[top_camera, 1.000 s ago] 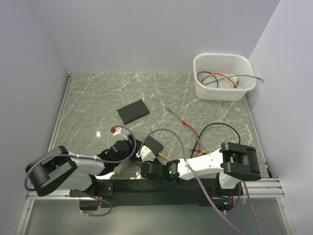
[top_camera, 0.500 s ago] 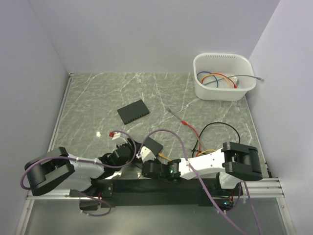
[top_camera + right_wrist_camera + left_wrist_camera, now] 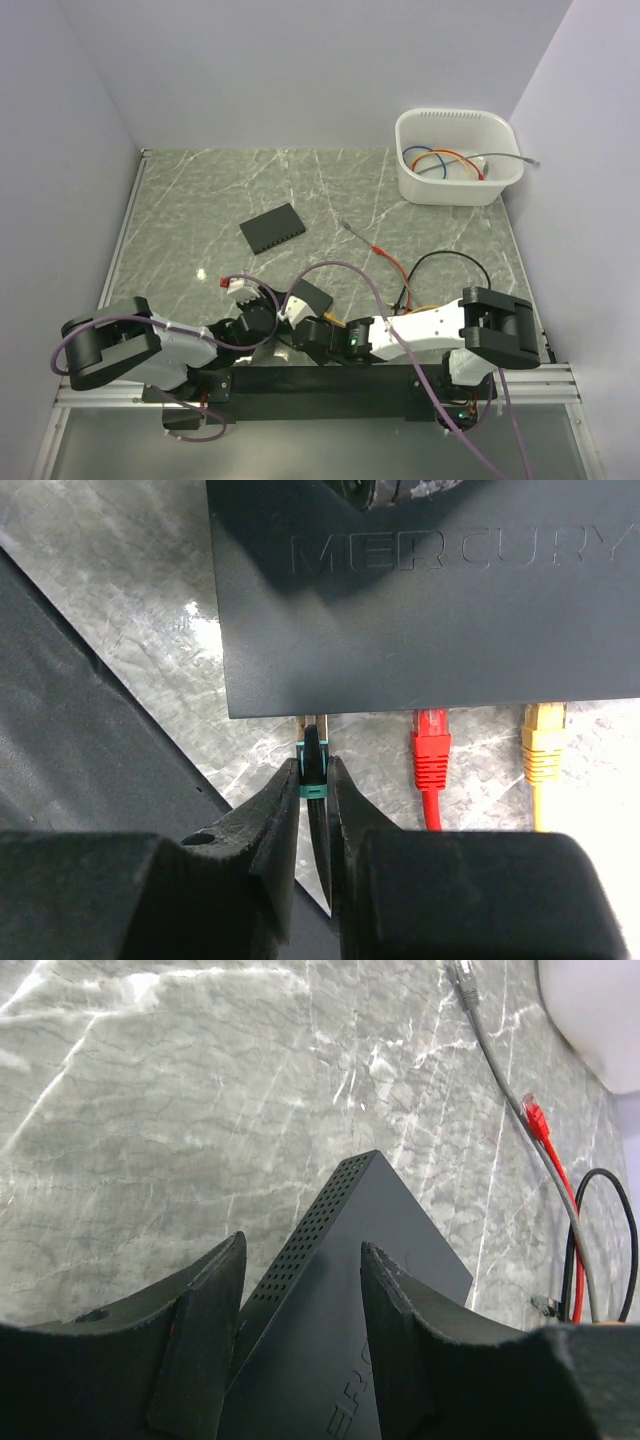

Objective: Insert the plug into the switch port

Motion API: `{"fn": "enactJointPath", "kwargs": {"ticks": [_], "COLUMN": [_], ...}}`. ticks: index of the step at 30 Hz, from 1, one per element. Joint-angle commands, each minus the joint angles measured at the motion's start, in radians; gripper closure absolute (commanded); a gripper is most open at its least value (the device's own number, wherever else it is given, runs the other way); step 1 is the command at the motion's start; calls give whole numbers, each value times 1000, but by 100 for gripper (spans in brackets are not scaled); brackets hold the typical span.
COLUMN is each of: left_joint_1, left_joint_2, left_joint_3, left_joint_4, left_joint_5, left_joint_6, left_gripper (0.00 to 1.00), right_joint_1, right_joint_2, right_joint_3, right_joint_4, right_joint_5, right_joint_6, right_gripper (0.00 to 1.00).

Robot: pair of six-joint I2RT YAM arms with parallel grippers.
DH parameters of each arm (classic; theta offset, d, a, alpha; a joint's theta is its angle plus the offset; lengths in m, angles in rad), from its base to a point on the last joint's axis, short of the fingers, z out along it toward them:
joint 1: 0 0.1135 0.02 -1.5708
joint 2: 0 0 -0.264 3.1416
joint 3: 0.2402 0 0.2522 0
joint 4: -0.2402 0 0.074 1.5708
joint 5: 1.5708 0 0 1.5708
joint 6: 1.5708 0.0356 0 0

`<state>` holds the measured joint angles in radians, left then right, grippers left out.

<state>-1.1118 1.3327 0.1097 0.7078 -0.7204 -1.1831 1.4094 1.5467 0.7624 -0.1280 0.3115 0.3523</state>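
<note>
The black switch (image 3: 420,600) marked MERCURY fills the top of the right wrist view. My right gripper (image 3: 314,770) is shut on a black plug with a teal collar (image 3: 314,780). The plug's clear tip meets the switch's port edge at its left end, and the collar stays outside. In the left wrist view my left gripper (image 3: 302,1242) is part open around the switch (image 3: 370,1250), one finger on each side. From above, the switch (image 3: 313,294) sits between the left gripper (image 3: 262,302) and the right gripper (image 3: 305,325), near the table's front edge.
A red plug (image 3: 430,750) and a yellow plug (image 3: 543,750) sit in ports further right. A second flat black box (image 3: 272,227) lies mid-table. A white bin (image 3: 455,185) of cables stands back right. Red (image 3: 385,255), grey (image 3: 352,230) and black (image 3: 450,262) cables trail right of the switch.
Both arms have shifted slightly. The left arm's body has moved right, and the right wrist has turned a little. Both grippers' openings are unchanged.
</note>
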Motion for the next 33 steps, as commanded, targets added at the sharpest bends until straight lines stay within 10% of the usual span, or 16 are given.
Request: {"fn": "enactJointPath", "kwargs": {"ticks": [1,25,33], "left_joint_1": [-144,-204,-206], "left_joint_2": [48,56,-223], "left_joint_3": [8,7,-11], "left_joint_4": [-166,-159,-468], "left_joint_5": [411,377,276], "left_joint_6": [-161,-226,-292], "left_gripper": [46,44,39], "right_joint_1": [-79,-121,-121], "right_joint_2": [-95,16,-22], "right_joint_3": [104,250,175], "right_joint_4": [722,876,838], "right_joint_5": [221,9,47], "right_joint_6": [-36,-36,-61], "right_gripper": [100,100,100]}}
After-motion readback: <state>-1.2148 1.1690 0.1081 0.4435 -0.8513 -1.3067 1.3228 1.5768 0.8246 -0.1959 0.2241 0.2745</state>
